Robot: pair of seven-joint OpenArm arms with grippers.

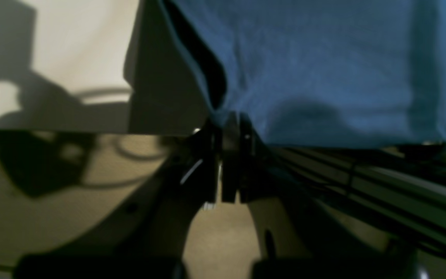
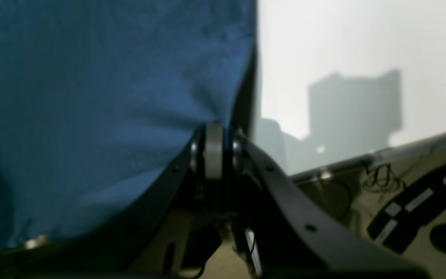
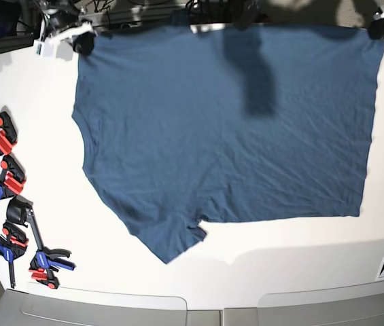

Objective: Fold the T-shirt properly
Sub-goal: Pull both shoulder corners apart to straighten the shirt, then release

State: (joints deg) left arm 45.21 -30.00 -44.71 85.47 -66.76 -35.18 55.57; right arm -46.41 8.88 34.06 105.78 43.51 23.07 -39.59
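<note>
Closest to each wrist camera are the black gripper fingers, pressed together on blue cloth. From the left wrist view, the left gripper (image 1: 230, 128) has its jaws closed with no gap showing, pinching the edge of the T-shirt (image 1: 323, 69) where the fabric bunches into small folds at the pinch point. The right gripper (image 2: 215, 149) is likewise clamped tight on an edge of the same garment, its fingers (image 2: 214, 151) meeting with cloth puckered just above them (both views are blurred, so the exact hem cannot be made out).

Outward from the two grips, the base view shows the T-shirt (image 3: 232, 129) spread out, its near part on the white table (image 3: 314, 251), with both held corners raised at the far edge: the left gripper (image 3: 380, 26) at far right, the right gripper (image 3: 83, 42) at far left. The straight edge between them runs above the far side of the table. Its long axis lies left to right; a sleeve (image 3: 168, 234) points toward the near left, ending in a tip close to the table's near edge. The right-hand side of the cloth hangs straight from far to near. A dark shadow falls on the fabric near the far middle.

Several red and blue clamps (image 3: 8, 204) lie along the table's left side, well apart from the shirt.
</note>
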